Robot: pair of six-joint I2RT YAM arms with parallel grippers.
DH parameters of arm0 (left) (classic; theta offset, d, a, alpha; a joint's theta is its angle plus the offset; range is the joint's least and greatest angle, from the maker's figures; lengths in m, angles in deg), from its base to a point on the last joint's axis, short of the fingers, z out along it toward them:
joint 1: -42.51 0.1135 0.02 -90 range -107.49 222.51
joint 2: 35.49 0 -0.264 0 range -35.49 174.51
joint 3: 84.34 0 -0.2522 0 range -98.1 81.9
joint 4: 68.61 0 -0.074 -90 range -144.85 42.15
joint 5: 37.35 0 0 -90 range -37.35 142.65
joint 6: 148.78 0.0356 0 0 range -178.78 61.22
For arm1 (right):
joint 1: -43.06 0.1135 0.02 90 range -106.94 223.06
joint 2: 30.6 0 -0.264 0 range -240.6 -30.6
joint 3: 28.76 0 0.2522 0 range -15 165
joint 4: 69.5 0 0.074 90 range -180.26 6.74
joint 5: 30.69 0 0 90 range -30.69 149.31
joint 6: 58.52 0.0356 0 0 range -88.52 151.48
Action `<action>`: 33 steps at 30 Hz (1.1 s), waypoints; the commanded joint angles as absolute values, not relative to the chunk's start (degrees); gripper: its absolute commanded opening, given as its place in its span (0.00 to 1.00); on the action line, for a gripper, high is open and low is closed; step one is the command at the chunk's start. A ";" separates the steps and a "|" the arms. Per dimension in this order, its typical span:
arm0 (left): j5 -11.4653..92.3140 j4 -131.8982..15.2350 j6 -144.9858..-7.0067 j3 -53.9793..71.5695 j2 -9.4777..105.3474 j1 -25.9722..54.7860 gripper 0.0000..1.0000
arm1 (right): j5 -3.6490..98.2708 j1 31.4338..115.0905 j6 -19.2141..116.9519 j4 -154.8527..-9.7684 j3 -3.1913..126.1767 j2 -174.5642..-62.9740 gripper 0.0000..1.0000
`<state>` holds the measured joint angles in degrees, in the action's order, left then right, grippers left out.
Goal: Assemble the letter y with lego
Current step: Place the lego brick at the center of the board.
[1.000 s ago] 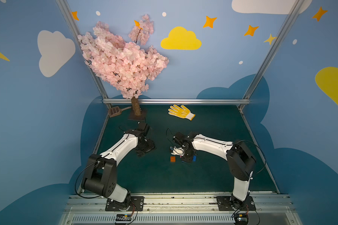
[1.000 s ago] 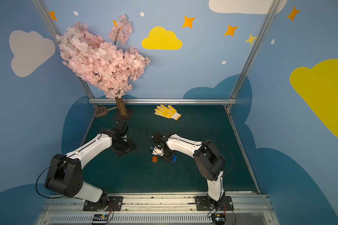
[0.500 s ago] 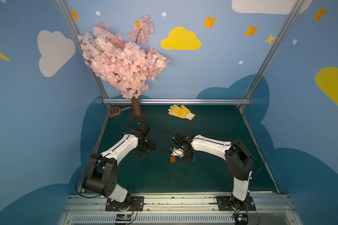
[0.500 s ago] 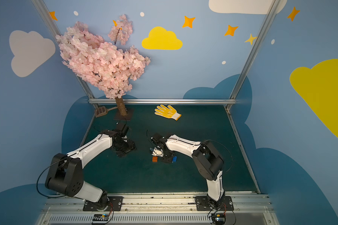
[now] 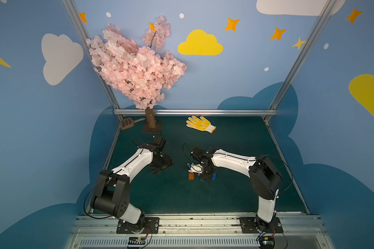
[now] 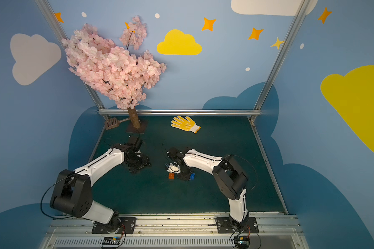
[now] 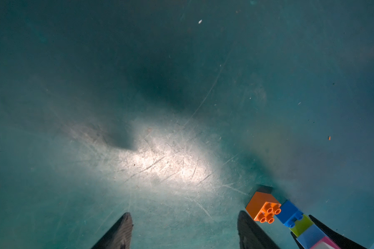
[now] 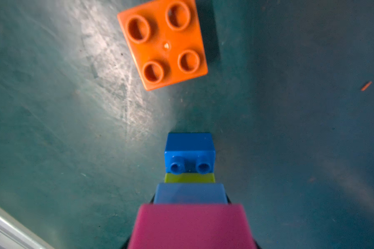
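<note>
A loose orange brick [image 5: 191, 176] [image 6: 171, 176] lies studs-up on the green mat. Right beside it, my right gripper [image 5: 204, 175] [image 8: 190, 199] is shut on a joined stack of lego held low over the mat. In the right wrist view the stack reads pink [image 8: 191, 226], light blue [image 8: 190, 194], lime green [image 8: 189, 178], then dark blue [image 8: 190, 148] at the end, pointing toward the orange brick [image 8: 163, 43]. A blue brick [image 5: 213, 176] shows beside the jaws. My left gripper [image 5: 160, 167] [image 7: 185, 215] stands open and empty, left of the orange brick [image 7: 262, 208].
A yellow glove [image 5: 200, 124] lies at the back of the mat. The pink blossom tree's trunk [image 5: 150, 120] and a brown scoop [image 5: 126, 123] stand at the back left. A metal rail [image 5: 194, 112] bounds the far edge.
The right arm has edged very slightly left with its stack. The left arm and the orange brick stay put.
</note>
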<state>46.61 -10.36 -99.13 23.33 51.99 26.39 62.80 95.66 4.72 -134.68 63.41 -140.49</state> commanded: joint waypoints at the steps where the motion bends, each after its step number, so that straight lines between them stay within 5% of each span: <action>1: 46.59 -9.76 -98.94 23.50 52.41 26.56 0.77 | 59.42 96.15 5.08 -132.22 61.94 -141.65 0.26; 33: 48.13 -9.41 -97.23 23.55 51.71 26.45 0.82 | 59.50 96.15 5.77 -133.83 65.08 -144.85 0.32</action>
<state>47.31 -10.34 -97.93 23.31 51.99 26.36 61.90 95.66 4.92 -135.79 64.97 -141.71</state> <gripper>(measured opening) 0.815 0.348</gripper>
